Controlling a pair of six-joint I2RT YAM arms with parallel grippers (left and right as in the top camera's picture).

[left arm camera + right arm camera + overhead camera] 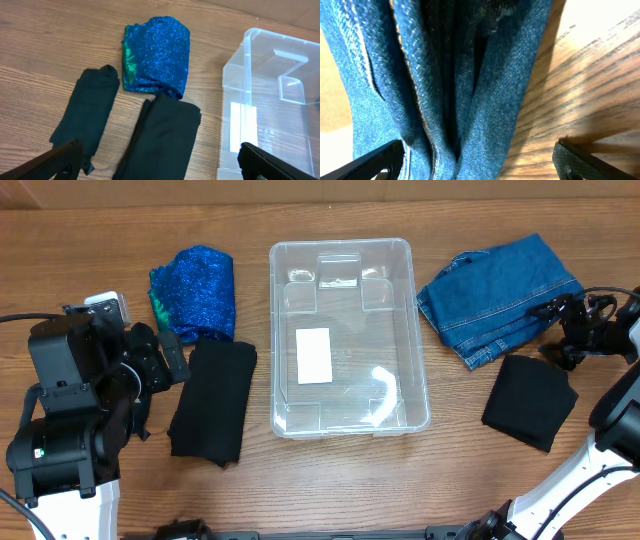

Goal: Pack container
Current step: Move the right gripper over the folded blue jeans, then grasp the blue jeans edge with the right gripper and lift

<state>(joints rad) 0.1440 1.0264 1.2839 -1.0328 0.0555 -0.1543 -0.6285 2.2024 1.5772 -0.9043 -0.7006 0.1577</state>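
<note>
Container [340, 244] sits mid-tabletop [300, 480], clear bin, nothing in it, white label [314, 355] on its bottom. The left wrist view catches its near corner [280, 100] at right.

Your left gripper [160, 169] has its fingers spread wide and holds nothing. It hangs to the left of the folded black cloth [162, 135] just left of the container. A second, narrower black piece [87, 115] lies beside that cloth. In the overhead view your left arm hides it. The blue sequin cloth [157, 55] lies behind both, its near edge touching the black cloth.

Your right gripper [480, 165] is also spread apart, with the folded jeans [455, 75] filling the space between the fingers. You can't tell from the views whether the pads touch the denim. From overhead, that gripper [560, 320] is at the right edge of the jeans [500, 295], which lie right of the container. Another black cloth [530, 400] lies just in front of the jeans.
</note>
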